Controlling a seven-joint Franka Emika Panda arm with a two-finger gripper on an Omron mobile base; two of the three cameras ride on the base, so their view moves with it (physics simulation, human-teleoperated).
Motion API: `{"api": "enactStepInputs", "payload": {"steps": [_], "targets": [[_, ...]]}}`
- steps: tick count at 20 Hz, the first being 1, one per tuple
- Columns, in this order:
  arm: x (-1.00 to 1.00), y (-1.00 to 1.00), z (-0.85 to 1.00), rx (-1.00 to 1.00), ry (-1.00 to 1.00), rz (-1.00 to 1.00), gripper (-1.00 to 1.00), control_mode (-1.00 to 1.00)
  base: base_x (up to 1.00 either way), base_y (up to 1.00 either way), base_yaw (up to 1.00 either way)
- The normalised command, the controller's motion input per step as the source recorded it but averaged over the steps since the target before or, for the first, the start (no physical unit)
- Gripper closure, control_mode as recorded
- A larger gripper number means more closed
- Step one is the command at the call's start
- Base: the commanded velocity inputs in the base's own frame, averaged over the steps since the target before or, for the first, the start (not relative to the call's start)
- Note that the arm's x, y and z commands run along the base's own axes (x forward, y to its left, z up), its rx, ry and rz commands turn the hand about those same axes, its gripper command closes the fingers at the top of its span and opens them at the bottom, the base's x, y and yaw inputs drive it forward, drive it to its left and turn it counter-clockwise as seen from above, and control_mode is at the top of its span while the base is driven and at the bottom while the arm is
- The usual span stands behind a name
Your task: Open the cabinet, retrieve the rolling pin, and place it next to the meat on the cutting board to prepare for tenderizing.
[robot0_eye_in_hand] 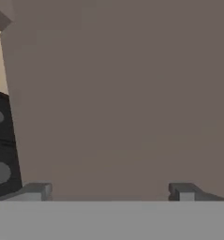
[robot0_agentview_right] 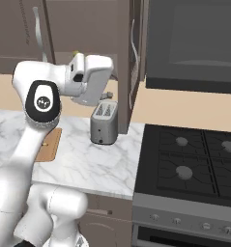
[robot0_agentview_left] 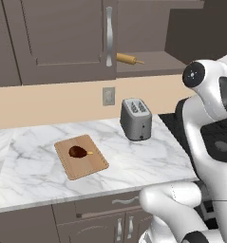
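The cabinet (robot0_agentview_left: pixel 62 38) has its left door shut and its right door (robot0_agentview_right: pixel 135 62) swung out. On its open lower shelf lies the tan rolling pin (robot0_agentview_left: pixel 127 59). The cutting board (robot0_agentview_left: pixel 81 157) rests on the marble counter, with the dark meat (robot0_agentview_left: pixel 78 152) on its far half. My gripper (robot0_eye_in_hand: pixel 109 192) is open, its fingertips (robot0_eye_in_hand: pixel 37 191) wide apart and nothing between them. It faces a flat grey-brown panel close up. In the right base view my hand (robot0_agentview_right: pixel 90 77) hangs above the toaster, just left of the open door.
A silver toaster (robot0_agentview_left: pixel 136 118) stands on the counter (robot0_agentview_left: pixel 148 156) under the open cabinet side. A black stove (robot0_agentview_right: pixel 194 164) adjoins the counter on the right, with a dark microwave (robot0_agentview_right: pixel 194 43) above it. Drawers (robot0_agentview_left: pixel 119 201) sit below the counter edge.
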Motion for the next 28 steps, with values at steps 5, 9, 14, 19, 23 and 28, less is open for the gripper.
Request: {"api": "enactStepInputs", "payload": {"steps": [5,9,14,19,23,28], "targets": [[-0.16,-0.19,-0.09,0.01,-0.02,0.02,-1.0,-1.0,0.0,0.0,0.0],[-0.49,0.57,-0.07,0.0,-0.04,0.09,-1.0,-1.0,0.0,0.0,0.0],[-0.44,0.75,-0.06,0.02,-0.04,0.17,-1.0,-1.0,0.0,0.0,0.0],[-0.25,0.79,-0.01,0.09,-0.05,0.19,-1.0,-1.0,0.0,0.0,0.0],[-0.03,0.68,0.0,0.21,-0.13,0.21,-1.0,-1.0,0.0,0.0,0.0],[0.04,0.51,0.0,0.28,-0.16,0.18,-1.0,-1.0,0.0,0.0,0.0]]}}
